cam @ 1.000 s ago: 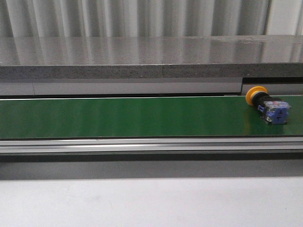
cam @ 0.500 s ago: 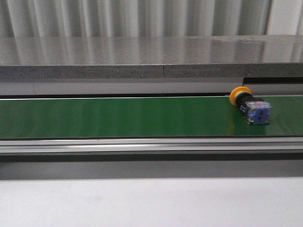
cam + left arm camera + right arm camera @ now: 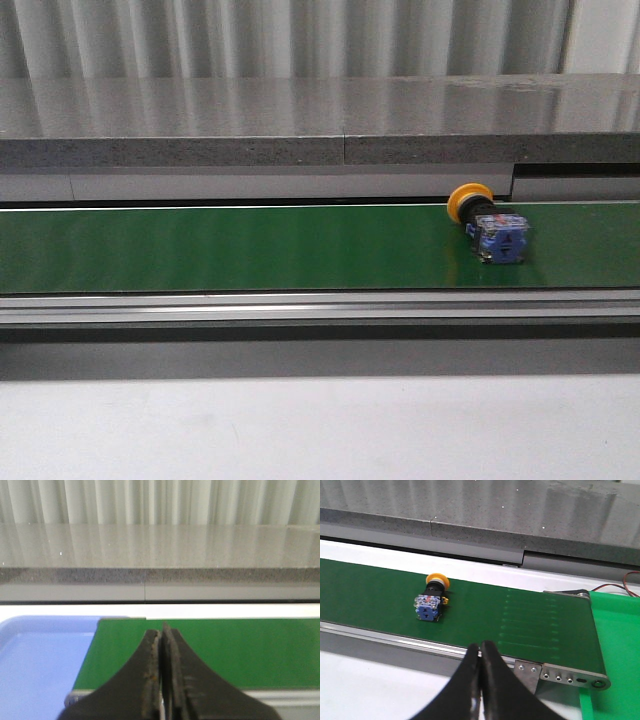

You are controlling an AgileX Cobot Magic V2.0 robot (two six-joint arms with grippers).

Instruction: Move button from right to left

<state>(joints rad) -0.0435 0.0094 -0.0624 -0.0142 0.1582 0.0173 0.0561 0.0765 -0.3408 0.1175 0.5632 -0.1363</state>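
Note:
The button (image 3: 488, 225) lies on its side on the green belt (image 3: 250, 250), right of the middle, its yellow-orange cap toward the back and its blue-and-clear body toward the front. It also shows in the right wrist view (image 3: 432, 600). My right gripper (image 3: 480, 649) is shut and empty, in front of the belt's near rail, apart from the button. My left gripper (image 3: 161, 632) is shut and empty over the belt's left end. Neither gripper shows in the front view.
A blue tray (image 3: 35, 665) sits beside the belt's left end. A grey stone ledge (image 3: 320, 120) runs behind the belt. A metal rail (image 3: 320, 305) borders its front. A bright green surface (image 3: 615, 645) lies past the belt's right end bracket (image 3: 560, 672).
The button has travelled leftward along the belt, from the far right edge to right of the middle. No gripper is touching it.

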